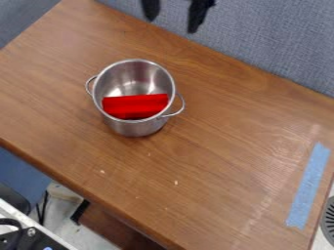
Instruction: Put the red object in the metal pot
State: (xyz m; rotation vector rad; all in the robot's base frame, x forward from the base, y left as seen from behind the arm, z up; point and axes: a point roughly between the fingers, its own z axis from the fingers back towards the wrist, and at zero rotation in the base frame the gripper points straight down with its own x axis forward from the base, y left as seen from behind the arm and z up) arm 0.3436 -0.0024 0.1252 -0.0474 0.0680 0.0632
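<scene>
Red block lies inside the steel pot (135, 96) on the worktop (248, 146). Gripper (175, 10) above, jaws wide, empty. Task looks done.

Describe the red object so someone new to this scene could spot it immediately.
On the brown wooden table, left of centre, stands a shiny metal pot with small side handles. Inside it lies the red object, a straight-edged block, the only bright red thing in view.
</scene>
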